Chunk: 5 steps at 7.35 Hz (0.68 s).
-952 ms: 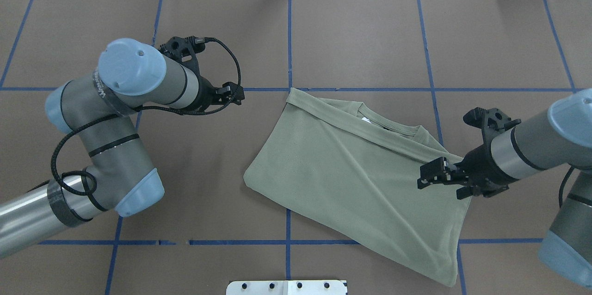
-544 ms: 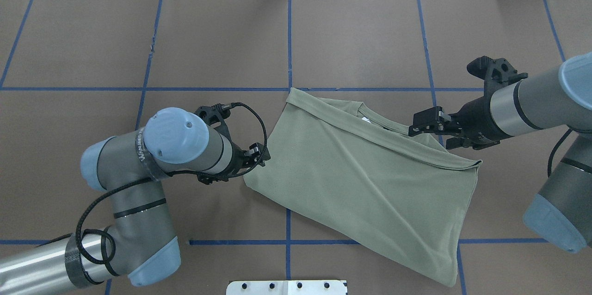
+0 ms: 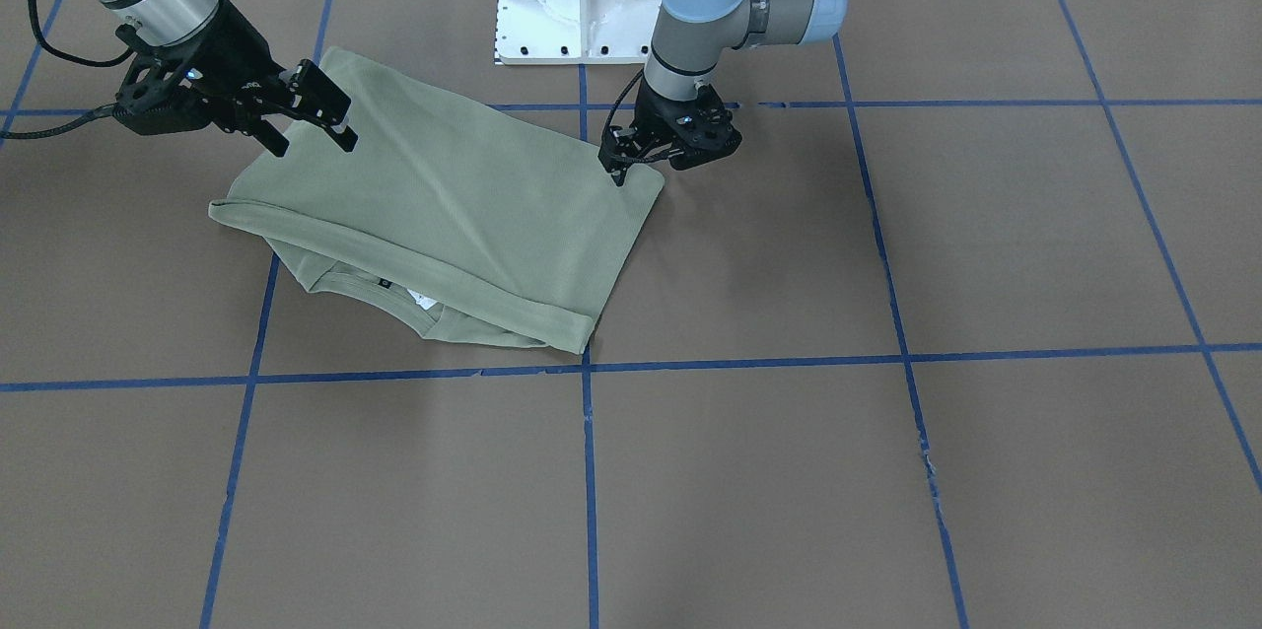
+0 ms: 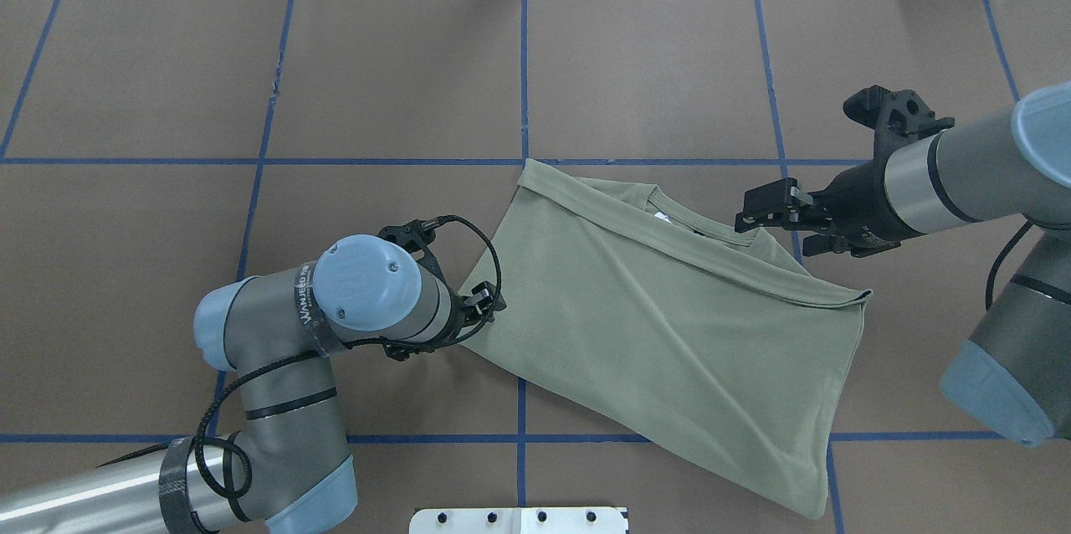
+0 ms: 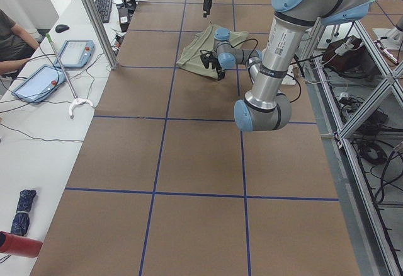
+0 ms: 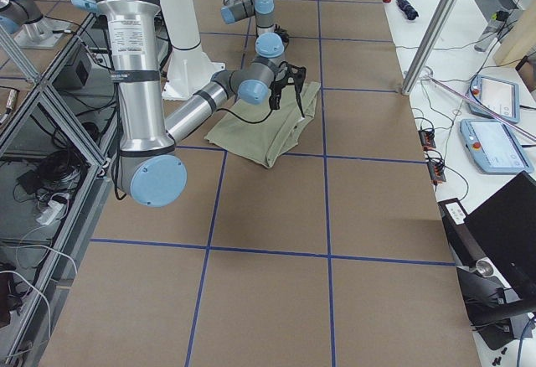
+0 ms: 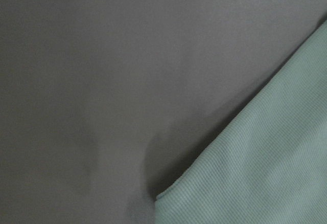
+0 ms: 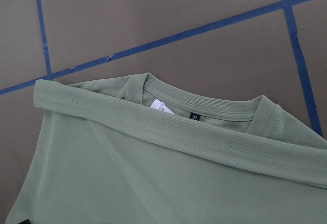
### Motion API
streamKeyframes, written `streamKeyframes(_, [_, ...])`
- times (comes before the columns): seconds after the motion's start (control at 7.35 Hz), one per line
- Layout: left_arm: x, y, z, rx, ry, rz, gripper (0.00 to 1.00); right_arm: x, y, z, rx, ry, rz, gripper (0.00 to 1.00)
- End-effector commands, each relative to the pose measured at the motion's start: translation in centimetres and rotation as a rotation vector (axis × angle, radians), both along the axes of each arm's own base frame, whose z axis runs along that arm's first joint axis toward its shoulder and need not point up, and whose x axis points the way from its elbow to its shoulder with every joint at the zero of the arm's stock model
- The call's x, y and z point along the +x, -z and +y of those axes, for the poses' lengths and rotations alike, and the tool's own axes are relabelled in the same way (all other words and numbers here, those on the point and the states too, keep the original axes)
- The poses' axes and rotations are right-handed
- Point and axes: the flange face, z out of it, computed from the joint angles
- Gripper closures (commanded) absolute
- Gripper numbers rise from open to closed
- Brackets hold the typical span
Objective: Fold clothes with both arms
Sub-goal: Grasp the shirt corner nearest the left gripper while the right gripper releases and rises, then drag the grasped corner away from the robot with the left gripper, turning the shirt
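Folded shirt (image 4: 669, 333) is laid on surface (image 4: 669, 57).
Its corner is met by left claw (image 4: 487, 310), grip cannot be told; right claw (image 4: 757, 212) is held spread, empty, near collar (image 4: 703, 226).

We are seeing the green shirt (image 4: 669, 333) lying folded and askew on the desk (image 4: 653, 57), with its collar and white tag (image 8: 162, 106) peeking out. Our left end effector (image 4: 484, 315) is meeting its corner. The right end effector (image 3: 312, 138) is hovering near the collar, fingers spread.
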Motion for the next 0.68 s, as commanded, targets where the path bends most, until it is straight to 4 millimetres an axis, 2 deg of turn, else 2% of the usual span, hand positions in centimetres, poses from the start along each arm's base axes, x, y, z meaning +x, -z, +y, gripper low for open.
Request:
streamKeyframes(0.0, [0.6, -0.3, -0.2, -0.022, 0.015, -0.005, 0.22, 0.1, 0.0, 0.0, 0.0, 0.0, -0.001, 0.0])
streamKeyframes(0.14, [0.6, -0.1, -0.1, -0.022, 0.014, -0.002, 0.52, 0.2, 0.1, -0.1, -0.001, -0.001, -0.003, 0.0])
streamKeyframes(0.27, [0.3, 0.5, 0.0, -0.018, 0.012, 0.008, 0.9, 0.4, 0.1, -0.2, -0.002, -0.001, -0.005, 0.0])
streamKeyframes(0.41, [0.2, 0.7, 0.0, -0.015, 0.011, 0.011, 1.0, 0.4, 0.0, -0.2, -0.003, -0.003, -0.004, 0.0])
streamKeyframes(0.54, [0.2, 0.7, 0.1, -0.009, 0.003, 0.012, 1.0, 0.5, 0.0, -0.2, -0.004, -0.003, -0.004, 0.0])
